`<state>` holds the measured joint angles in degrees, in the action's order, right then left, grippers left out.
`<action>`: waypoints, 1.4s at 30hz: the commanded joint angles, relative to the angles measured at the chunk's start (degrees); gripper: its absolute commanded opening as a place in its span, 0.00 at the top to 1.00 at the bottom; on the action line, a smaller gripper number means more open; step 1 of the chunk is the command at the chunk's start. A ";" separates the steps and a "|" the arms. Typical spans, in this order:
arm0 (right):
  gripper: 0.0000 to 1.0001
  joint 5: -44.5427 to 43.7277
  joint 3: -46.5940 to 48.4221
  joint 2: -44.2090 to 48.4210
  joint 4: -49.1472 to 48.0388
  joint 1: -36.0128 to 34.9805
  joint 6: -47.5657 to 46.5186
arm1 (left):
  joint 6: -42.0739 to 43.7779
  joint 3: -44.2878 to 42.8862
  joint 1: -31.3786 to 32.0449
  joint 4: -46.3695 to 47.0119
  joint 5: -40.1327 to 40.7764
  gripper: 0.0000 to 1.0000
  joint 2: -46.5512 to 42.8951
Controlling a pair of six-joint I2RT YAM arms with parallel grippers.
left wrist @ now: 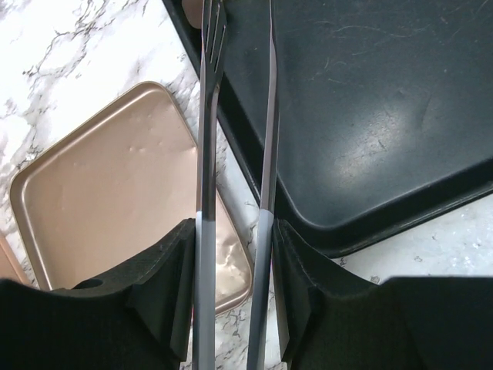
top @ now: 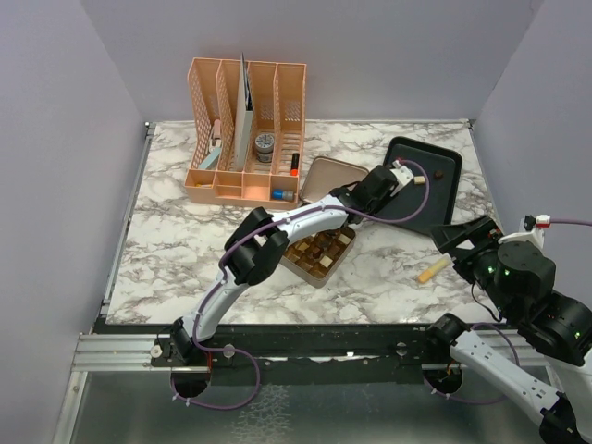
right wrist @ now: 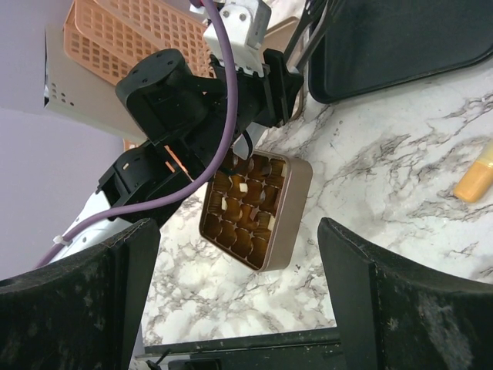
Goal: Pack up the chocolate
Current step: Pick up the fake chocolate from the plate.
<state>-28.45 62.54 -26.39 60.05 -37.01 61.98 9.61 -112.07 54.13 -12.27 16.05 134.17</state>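
The left arm [top: 310,215] is made of smooth white tubular links joined by chunky black joint housings [top: 257,257]. A thin purple cable [right wrist: 229,92] runs along it. At its wrist sits a small white bracket [right wrist: 243,17] with dark screw heads. The left fingers [left wrist: 166,297] are matte black, blocky pads. The right arm [top: 499,356] has the same white links and black housings, dotted with small green lights [top: 504,274]. A second purple cable [top: 569,222] ends in a white plug [top: 539,222]. The right fingers [right wrist: 400,301] are broad, black and dusted grey with scuffs.
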 commanded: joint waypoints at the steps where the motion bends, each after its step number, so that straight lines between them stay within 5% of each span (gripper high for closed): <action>1: 0.12 -1.82 0.78 0.57 1.91 0.19 0.86 | 0.05 -2.63 0.28 1.00 3.82 0.55 0.17; 42: 0.12 -2.75 1.23 0.51 1.65 0.19 0.34 | 2.18 -10.50 0.11 -0.02 9.13 0.53 8.26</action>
<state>-29.17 62.85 -26.06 60.31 -37.01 62.11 11.09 -119.70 54.13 -13.37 23.22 141.05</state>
